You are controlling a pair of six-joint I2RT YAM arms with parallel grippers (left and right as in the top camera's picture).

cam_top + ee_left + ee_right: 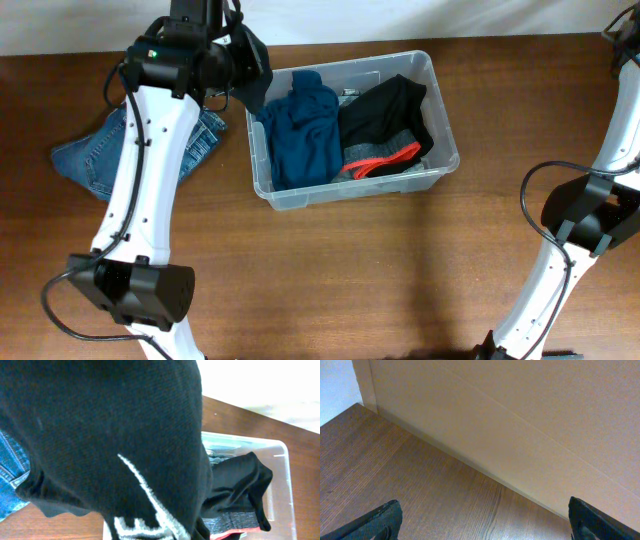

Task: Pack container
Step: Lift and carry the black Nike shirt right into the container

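Note:
The clear container (pixel 447 133) stands at the table's middle back. It holds a blue garment (pixel 302 135) on the left and a black garment with a grey and orange band (pixel 385 125) on the right. My left gripper (pixel 247 72) is above the container's left end, and a black knit garment with white markings (pixel 110 425) hangs from it. That garment fills the left wrist view and hides the fingers. The container (pixel 282 455) shows behind it. My right gripper (pixel 482 520) is open and empty, far right near the wall (pixel 622 45).
A pair of blue jeans (pixel 95 155) lies crumpled on the table left of the container, partly under the left arm; it also shows in the left wrist view (pixel 10 472). A white wall (pixel 520 420) runs along the table's back edge.

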